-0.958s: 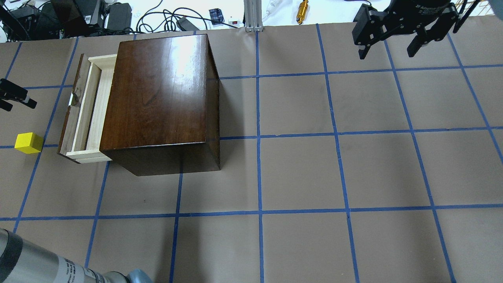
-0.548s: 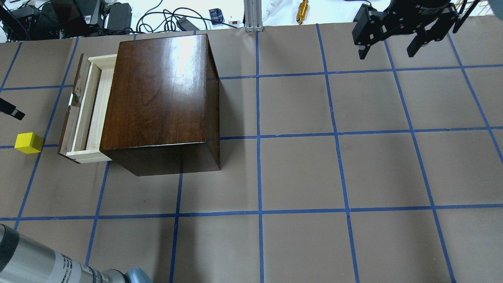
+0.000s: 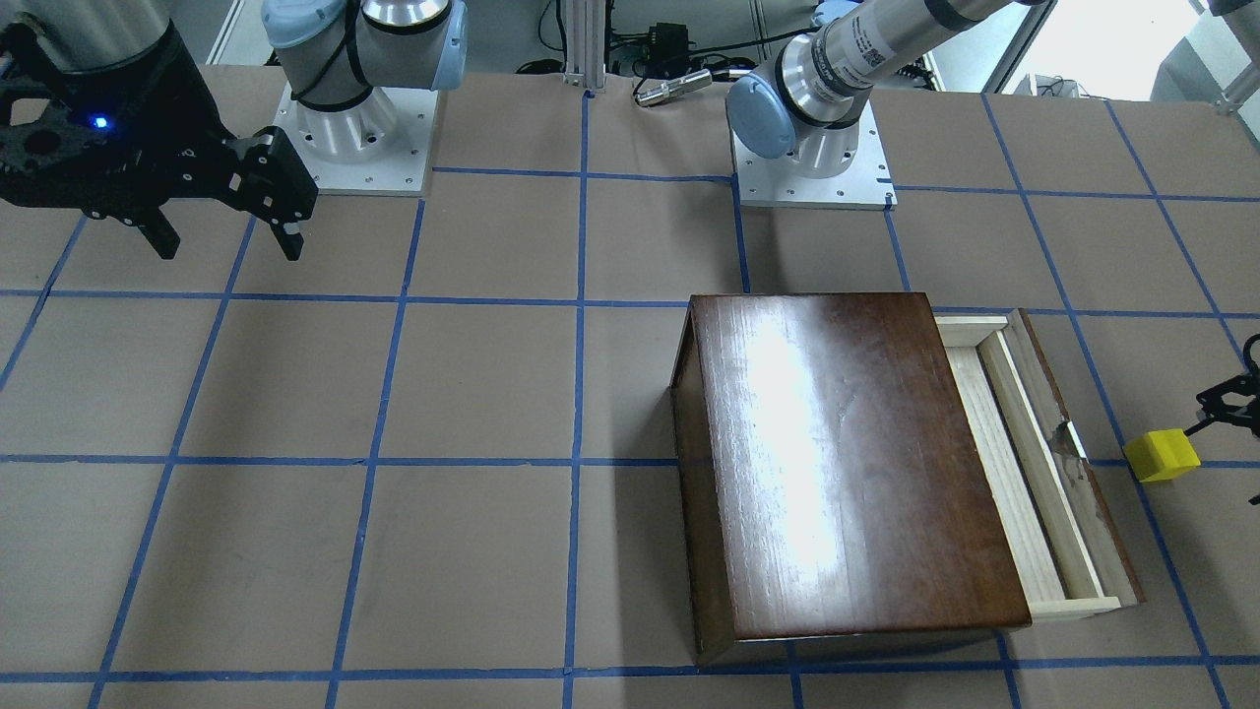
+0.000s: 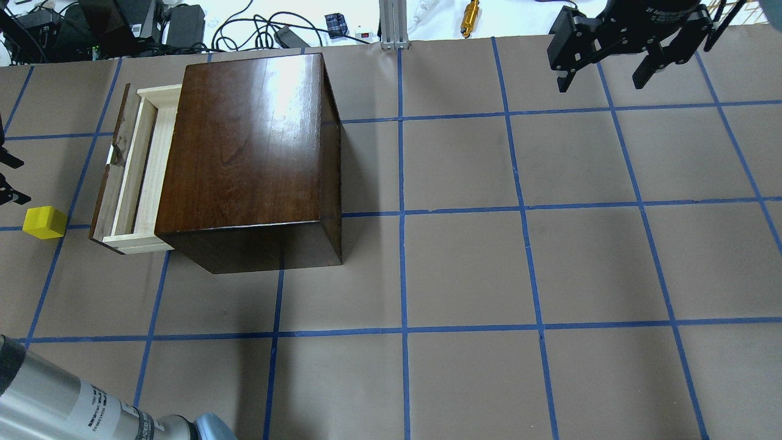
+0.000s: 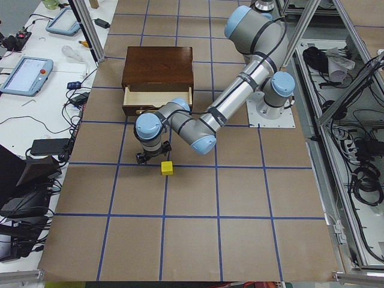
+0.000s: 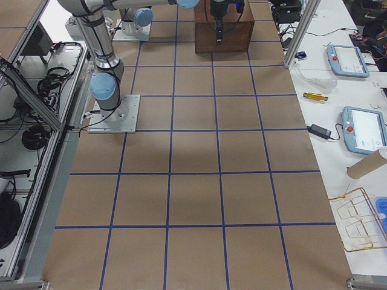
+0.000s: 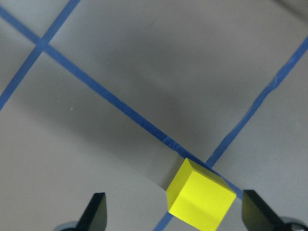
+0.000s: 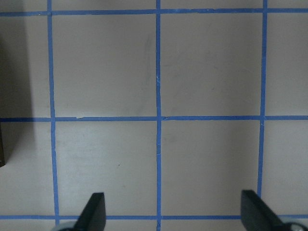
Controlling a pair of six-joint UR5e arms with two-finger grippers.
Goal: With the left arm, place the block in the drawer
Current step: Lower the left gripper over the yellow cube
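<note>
The yellow block (image 4: 44,222) lies on the table left of the drawer, and also shows in the front view (image 3: 1162,456) and the left wrist view (image 7: 200,199). The drawer (image 4: 143,168) stands pulled out of the dark cabinet (image 4: 250,140), its pale tray empty. My left gripper (image 4: 8,179) is open at the view's left edge, just beyond the block and above it. In the wrist view its fingers (image 7: 96,209) stand wide, with the block low between them, nearer the right one. My right gripper (image 4: 602,82) is open and empty, high at the far right.
Cables, power bricks and a brass tool (image 4: 470,17) lie beyond the table's far edge. Blue tape lines grid the brown table (image 4: 464,269). My left arm's forearm (image 4: 67,403) crosses the near left corner.
My left gripper has moved nearer along the left edge, toward the block, and now straddles the space just beyond it. The block, drawer and right gripper have not moved.
</note>
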